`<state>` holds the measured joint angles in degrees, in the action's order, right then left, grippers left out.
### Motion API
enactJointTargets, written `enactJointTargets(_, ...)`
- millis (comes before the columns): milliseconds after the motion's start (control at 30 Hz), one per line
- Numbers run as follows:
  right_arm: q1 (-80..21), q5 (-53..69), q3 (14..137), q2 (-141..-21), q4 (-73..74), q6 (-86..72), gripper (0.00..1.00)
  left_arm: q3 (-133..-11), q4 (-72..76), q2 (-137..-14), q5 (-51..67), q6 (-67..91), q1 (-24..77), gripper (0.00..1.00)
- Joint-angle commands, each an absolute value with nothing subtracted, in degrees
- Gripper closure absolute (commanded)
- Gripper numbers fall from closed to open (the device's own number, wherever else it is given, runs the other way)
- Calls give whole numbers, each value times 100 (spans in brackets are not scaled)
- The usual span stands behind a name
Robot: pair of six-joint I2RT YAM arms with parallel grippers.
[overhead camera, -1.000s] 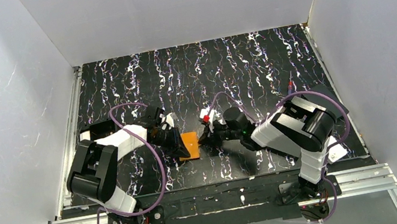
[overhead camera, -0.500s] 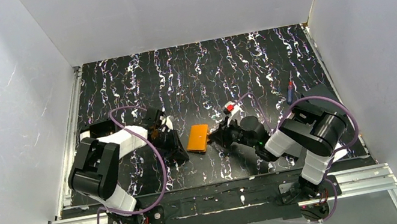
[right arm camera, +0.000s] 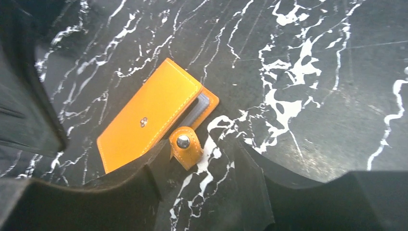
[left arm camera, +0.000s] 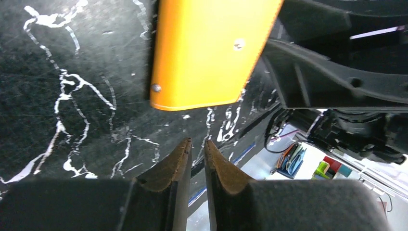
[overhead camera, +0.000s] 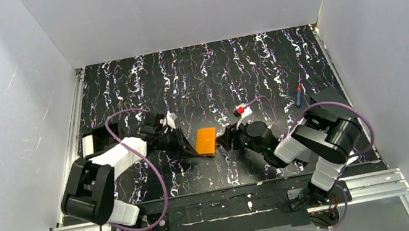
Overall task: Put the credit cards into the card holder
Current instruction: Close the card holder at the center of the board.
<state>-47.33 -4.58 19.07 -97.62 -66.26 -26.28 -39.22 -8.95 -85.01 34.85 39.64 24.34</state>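
The card holder is a small orange wallet lying folded on the black marbled table between both arms. In the right wrist view the card holder shows a grey edge at its fold. Its snap tab sticks out unfastened. My right gripper is open, low over the table, with the tab lying loose between its fingers by the left one. My left gripper is almost closed to a thin slit with nothing in it, just short of the card holder. The credit cards are out of view.
A red-and-blue pen-like thing lies at the right, beside a flat black piece. A white block sits by the left arm. White walls enclose the table on three sides. The right arm looms just beyond the holder.
The holder was let go and now lies flat, slightly further right and back. My right gripper opened wide and drew back to the right. My left gripper stays near the holder's left edge.
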Motion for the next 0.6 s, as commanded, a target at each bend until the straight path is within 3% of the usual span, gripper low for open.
enactJointTargets(0,-4962,-1227,2097,-9190,-5698,-1719,40,-4189,-992,-8106,3599,4037,2452,84)
enactJointTargets(167,-5391,-1625,2272,-8781,-4908,-742,37,-4341,-957,-8337,3695,4017,2455,82)
enactJointTargets(567,-5931,-2272,2598,-8715,-4272,-27,31,-4665,-369,-9405,3808,4236,2459,83)
